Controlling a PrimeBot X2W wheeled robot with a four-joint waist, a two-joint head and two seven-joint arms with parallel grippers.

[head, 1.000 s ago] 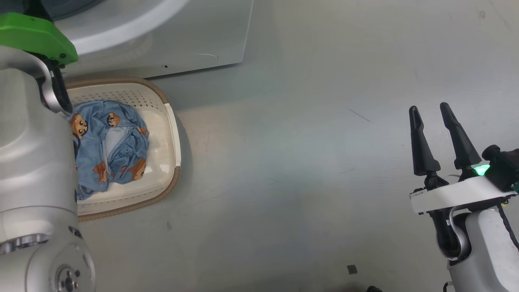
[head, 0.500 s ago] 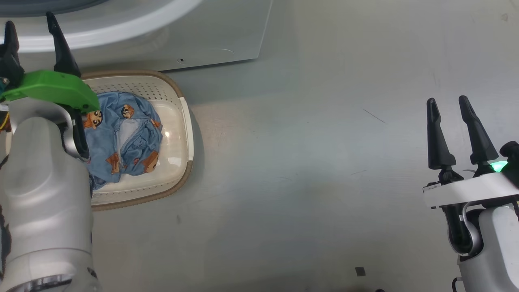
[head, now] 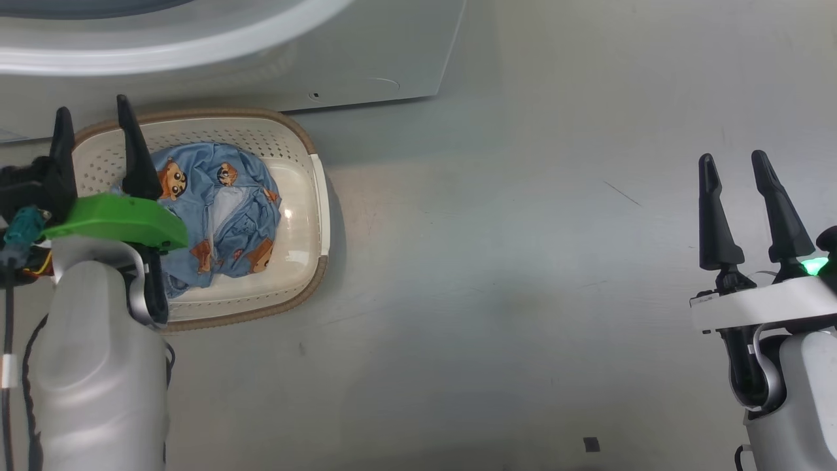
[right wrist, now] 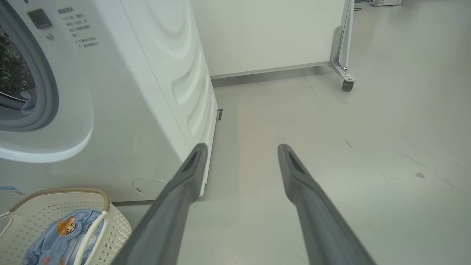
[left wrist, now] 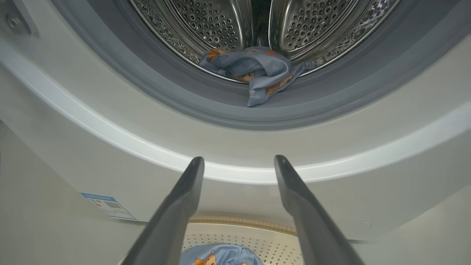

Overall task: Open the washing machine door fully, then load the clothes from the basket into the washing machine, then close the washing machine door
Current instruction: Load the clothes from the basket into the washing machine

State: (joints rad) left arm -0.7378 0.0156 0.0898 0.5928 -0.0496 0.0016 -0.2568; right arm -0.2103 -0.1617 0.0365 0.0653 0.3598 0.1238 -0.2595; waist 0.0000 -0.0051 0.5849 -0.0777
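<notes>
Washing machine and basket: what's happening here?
A two-armed robot is loading laundry. Its left pincer hovers open and empty above the basket, pointing at the washing machine. One bear-print garment lies at the mouth of the drum, a corner draped on the grey gasket. A second garment lies in the basket. The right pincer hangs open over the floor, off to the side.

Left gripper (head: pixel 93 106), lower left: tapered black fingers (head: pixel 137 157), green wrist plate (head: pixel 118 219), grey forearm (head: pixel 98 379), black cables (head: pixel 8 366); right gripper (head: pixel 732 156), lower right: white plate (head: pixel 758 307), green lamp (head: pixel 814 265).
</notes>
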